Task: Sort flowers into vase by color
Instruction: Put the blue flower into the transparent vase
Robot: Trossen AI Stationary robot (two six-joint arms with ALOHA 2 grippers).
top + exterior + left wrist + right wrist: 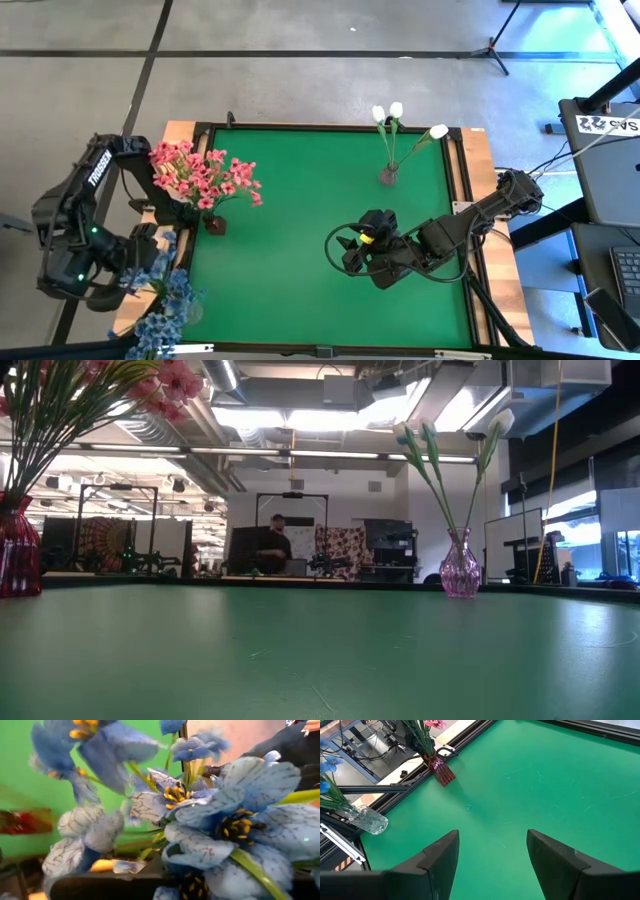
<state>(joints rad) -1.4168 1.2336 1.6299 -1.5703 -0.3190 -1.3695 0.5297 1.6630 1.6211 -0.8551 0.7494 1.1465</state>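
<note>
The blue blossom clusters (165,308) stand in a clear glass vase (369,821) at the mat's near left corner and fill the left wrist view (225,820). My left gripper (150,268) sits right against them. The pink blossoms (205,175) stand in a red vase (215,224) at the mat's left edge. Three white buds (396,112) stand by their stems in a pink glass vase (458,568) near the far right. My right gripper (492,850) is open and empty above the bare mat, right of centre (345,245).
A green mat (300,280) with a black frame covers the table. The wooden table border (492,200) lies beyond the frame. The middle of the mat is free room. A person (272,545) sits far behind the table in the room.
</note>
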